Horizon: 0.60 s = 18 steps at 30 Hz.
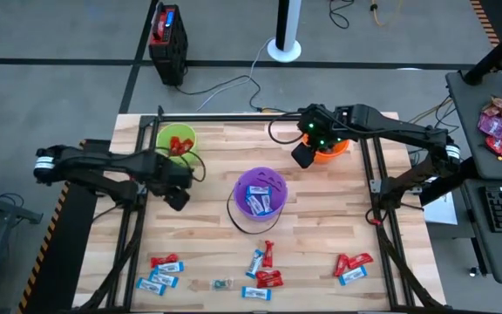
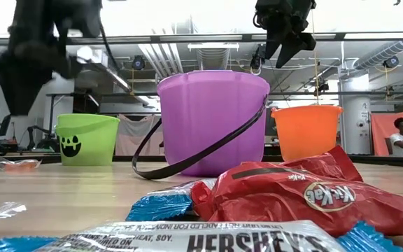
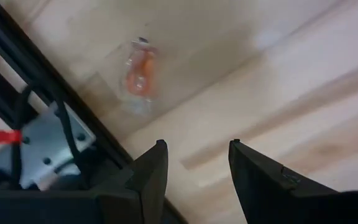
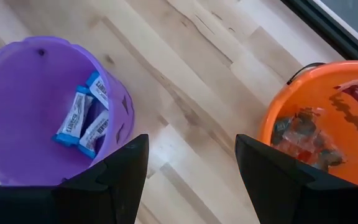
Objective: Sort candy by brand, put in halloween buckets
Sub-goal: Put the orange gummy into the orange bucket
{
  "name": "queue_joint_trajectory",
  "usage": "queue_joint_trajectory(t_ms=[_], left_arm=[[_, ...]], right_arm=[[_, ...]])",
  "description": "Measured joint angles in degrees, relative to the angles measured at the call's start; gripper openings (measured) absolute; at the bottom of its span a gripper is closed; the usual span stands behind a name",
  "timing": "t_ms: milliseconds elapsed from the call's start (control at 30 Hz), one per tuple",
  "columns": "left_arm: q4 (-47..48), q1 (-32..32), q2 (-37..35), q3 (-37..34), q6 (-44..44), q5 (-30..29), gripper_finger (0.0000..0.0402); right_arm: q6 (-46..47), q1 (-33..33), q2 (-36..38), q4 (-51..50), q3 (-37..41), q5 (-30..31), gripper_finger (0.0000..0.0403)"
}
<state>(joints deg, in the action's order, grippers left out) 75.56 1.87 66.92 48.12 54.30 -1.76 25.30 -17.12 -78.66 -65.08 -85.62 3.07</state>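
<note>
My left gripper [image 1: 179, 199] hangs between the green bucket [image 1: 176, 139] and the purple bucket [image 1: 261, 194], fingers parted with nothing between them, bare table [image 3: 278, 81] below and a clear-wrapped orange sweet [image 3: 140, 76] near the frame rail. My right gripper [image 1: 303, 155] hovers just beside the orange bucket [image 1: 331, 150], fingers partly open and empty. I judge both arms are between picks. To do the next one well, I would send each arm to the candy [image 1: 267, 277] strewn along the near edge, come straight down on a single piece apart from its neighbours, and grip across the short side. Green holds red wrappers, purple holds blue-and-white bars, orange holds clear-wrapped sweets. Readable in the low view: "HERSHEY'S" [image 2: 254, 243] on a white wrapper, "Kit Kat" [image 2: 320, 197] on a red one.
</note>
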Motion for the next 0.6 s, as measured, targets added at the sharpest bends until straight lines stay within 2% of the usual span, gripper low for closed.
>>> queue_joint_trajectory(t_ms=[267,467,600], left_arm=[[-4.9,4.4,5.8,-6.2,-13.9,-3.1,0.0153],[-10.7,4.4,10.3,-8.8,-18.2,-9.8,0.0153],[-14.1,5.0,13.7,-10.1,-21.5,-10.2,0.0153]], right_arm=[[0.2,0.0,-0.2,-0.2,0.3,0.0,0.0233],[1.0,0.0,-0.2,-0.2,0.3,-0.1,0.0233],[1.2,0.0,-0.2,-0.2,0.3,-0.1,0.0233]])
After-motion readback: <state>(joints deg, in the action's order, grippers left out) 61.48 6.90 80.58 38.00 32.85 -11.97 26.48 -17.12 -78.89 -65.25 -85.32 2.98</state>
